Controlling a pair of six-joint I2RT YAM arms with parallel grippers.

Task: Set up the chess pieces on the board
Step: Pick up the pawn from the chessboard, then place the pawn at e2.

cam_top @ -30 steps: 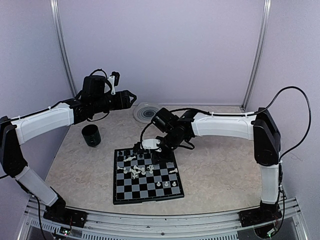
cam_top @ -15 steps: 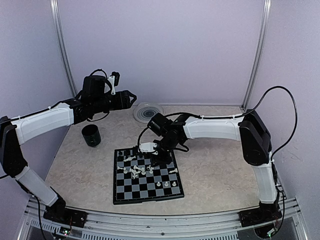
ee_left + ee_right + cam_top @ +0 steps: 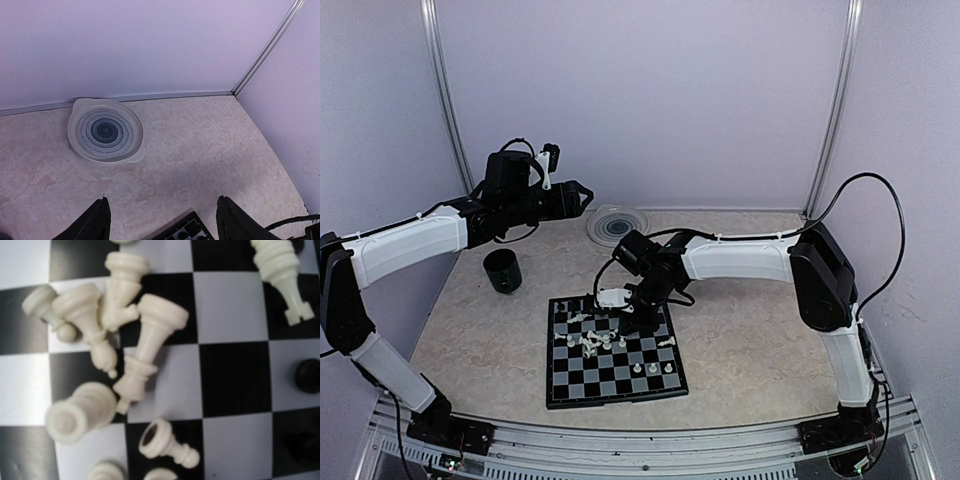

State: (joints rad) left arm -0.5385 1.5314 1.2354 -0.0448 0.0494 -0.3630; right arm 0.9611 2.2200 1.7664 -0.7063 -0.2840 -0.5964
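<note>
The board (image 3: 612, 350) lies in the middle of the table. Several cream chess pieces (image 3: 592, 340) lie toppled in a heap on it, and a few stand near its right side (image 3: 653, 369). My right gripper (image 3: 634, 318) hangs low over the far part of the board; its fingers do not show in the right wrist view, which shows toppled cream pieces (image 3: 145, 352) close up and black pieces (image 3: 306, 375) at the right. My left gripper (image 3: 582, 197) is raised at the back left, open and empty, its fingers (image 3: 95, 220) wide apart above the board's corner (image 3: 186, 231).
A black cup (image 3: 503, 270) stands left of the board. A round clear ridged plate (image 3: 615, 224) lies by the back wall, and shows in the left wrist view (image 3: 106, 130). Walls close the back and both sides.
My right arm has lowered its gripper a little toward the board's far part. The left arm has not moved.
</note>
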